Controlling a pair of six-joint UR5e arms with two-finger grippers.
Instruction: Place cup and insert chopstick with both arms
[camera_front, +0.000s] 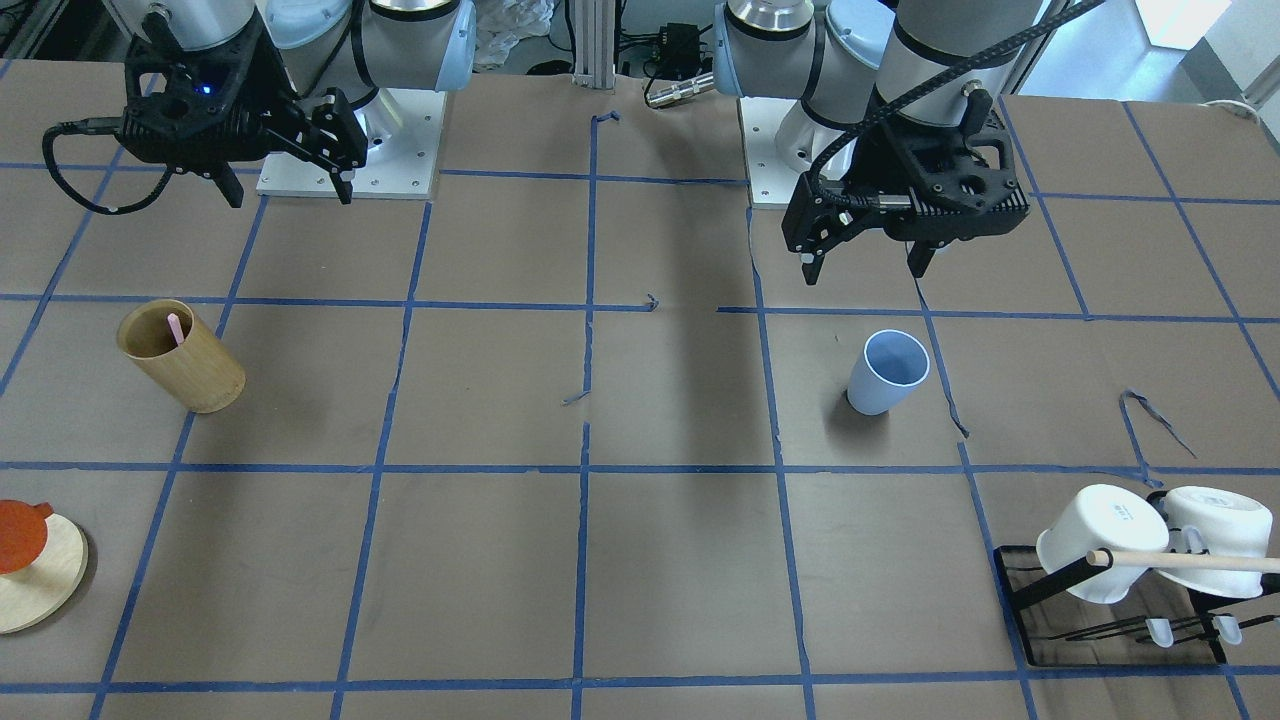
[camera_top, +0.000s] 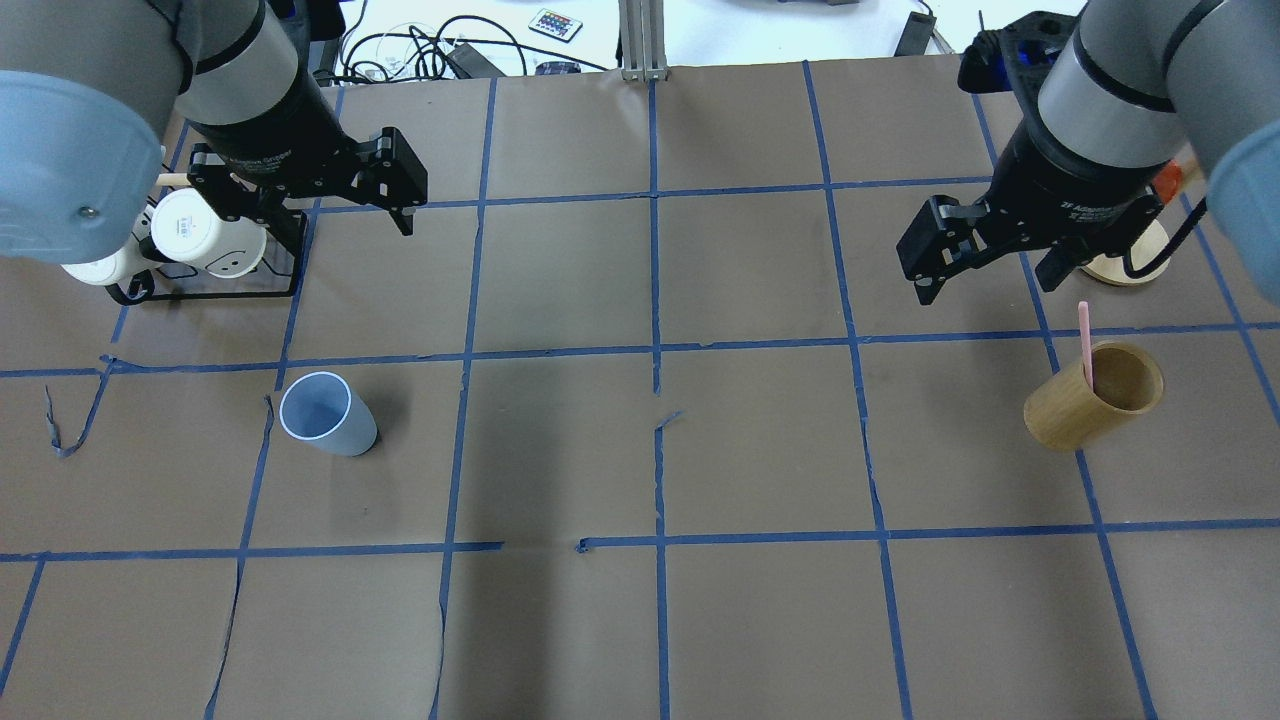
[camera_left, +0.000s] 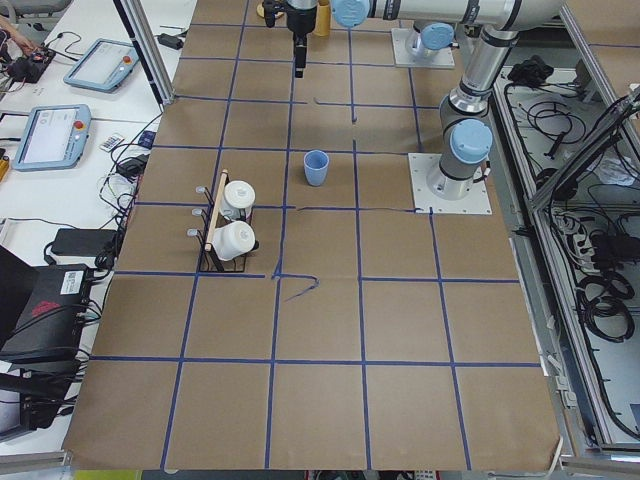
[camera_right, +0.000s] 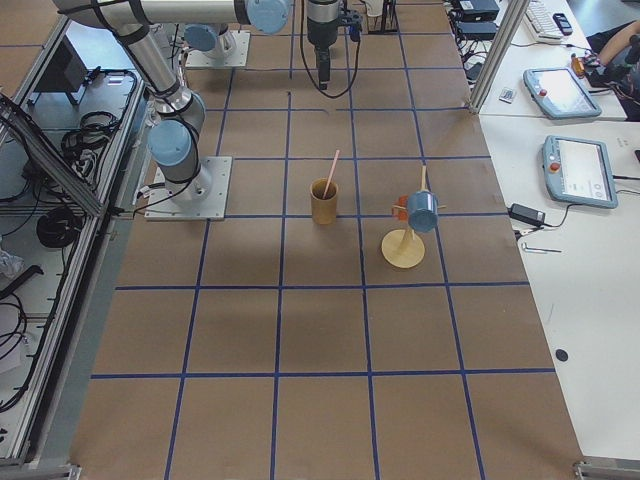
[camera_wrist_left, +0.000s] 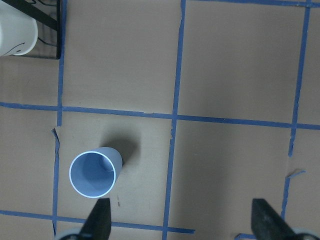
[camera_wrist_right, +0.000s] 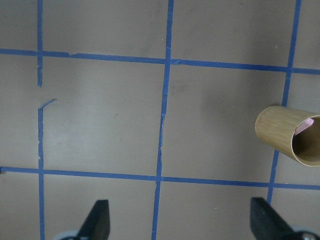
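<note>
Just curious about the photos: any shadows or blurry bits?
Front-facing view: a broad soft shadow runs down the middle of the table. Left wrist view: the blue cup throws a small dark shadow, and the left claw at the bottom edge looks out of focus.

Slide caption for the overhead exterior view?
Left gripper and right gripper open above table; blue cup upright, pink chopstick in bamboo holder.

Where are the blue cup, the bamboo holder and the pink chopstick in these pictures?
blue cup (camera_top: 328, 415), overhead exterior view, inside its open mouth.
bamboo holder (camera_top: 1065, 415), overhead exterior view, on its outer side wall.
pink chopstick (camera_top: 1084, 340), overhead exterior view, on the shaft sticking out above the holder's rim.
</note>
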